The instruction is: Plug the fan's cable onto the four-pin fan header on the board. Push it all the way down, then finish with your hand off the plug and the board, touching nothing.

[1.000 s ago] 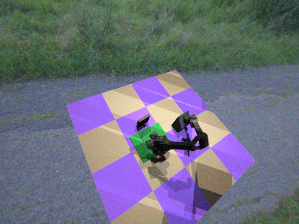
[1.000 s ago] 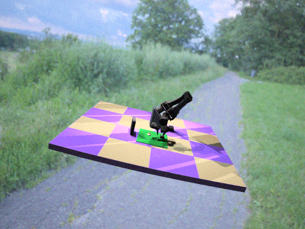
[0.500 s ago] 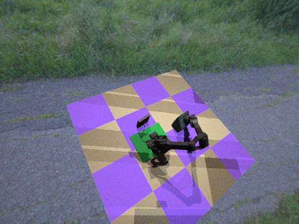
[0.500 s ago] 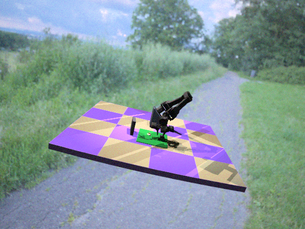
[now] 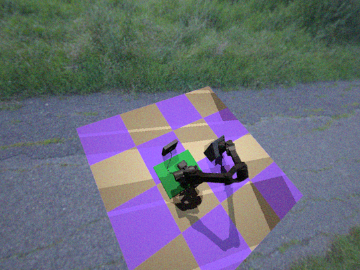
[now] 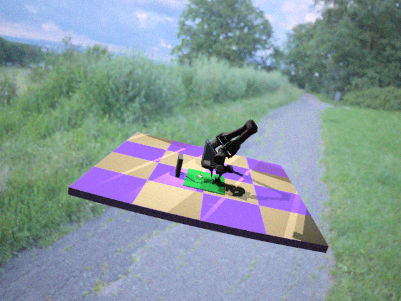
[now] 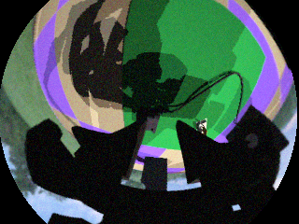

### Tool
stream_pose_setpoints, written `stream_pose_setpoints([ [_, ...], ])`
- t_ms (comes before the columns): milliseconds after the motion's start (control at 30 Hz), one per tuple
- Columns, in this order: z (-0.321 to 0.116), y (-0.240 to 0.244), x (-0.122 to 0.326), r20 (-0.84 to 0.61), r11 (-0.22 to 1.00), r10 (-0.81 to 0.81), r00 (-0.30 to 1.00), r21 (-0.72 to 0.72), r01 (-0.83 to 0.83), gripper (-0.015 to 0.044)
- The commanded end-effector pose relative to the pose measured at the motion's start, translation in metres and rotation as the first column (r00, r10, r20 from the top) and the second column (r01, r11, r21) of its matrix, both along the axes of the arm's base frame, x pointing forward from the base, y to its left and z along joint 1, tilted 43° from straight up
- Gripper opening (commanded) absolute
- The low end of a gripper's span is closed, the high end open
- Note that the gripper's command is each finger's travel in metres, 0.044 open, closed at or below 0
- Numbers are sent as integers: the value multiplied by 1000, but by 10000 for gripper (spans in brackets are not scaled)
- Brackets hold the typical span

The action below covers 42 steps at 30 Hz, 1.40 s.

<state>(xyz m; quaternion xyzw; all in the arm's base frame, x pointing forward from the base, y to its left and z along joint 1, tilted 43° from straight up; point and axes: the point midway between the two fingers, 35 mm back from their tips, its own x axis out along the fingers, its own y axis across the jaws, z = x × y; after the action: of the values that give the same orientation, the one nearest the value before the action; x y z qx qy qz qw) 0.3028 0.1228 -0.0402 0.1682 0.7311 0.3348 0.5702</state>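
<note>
and here's the green board (image 5: 167, 181) (image 6: 212, 189) (image 7: 201, 37), flat and square-cornered, partly in shadow. the slim black fan (image 5: 169, 148) (image 6: 178, 165) (image 7: 258, 133) stands upright just beside it, and the thin dark cable (image 5: 168, 163) (image 6: 198, 182) (image 7: 242, 89) curves from there over the board. a small pale part, likely the header (image 6: 200, 175) (image 7: 201, 126), sits on the board; the plug is too dark to judge.
</note>
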Motion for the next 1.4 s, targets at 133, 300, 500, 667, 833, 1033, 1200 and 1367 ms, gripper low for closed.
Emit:
stream_pose_setpoints([
  [133,-7,11,-3,-2,1000,28,1000,-3,-28,210],
  [300,-7,11,-3,-2,1000,28,1000,-3,-28,210],
  [500,6,-6,1,17,1000,-16,1000,4,16,205],
  [667,18,-17,2,49,999,-48,998,12,47,205],
  [833,30,-28,2,84,997,-82,993,21,80,205],
  [1033,44,-42,1,126,992,-122,984,30,119,205],
  [1200,54,-52,-1,156,988,-151,976,36,147,205],
  [1367,48,-46,0,136,991,-134,982,29,131,205],
])
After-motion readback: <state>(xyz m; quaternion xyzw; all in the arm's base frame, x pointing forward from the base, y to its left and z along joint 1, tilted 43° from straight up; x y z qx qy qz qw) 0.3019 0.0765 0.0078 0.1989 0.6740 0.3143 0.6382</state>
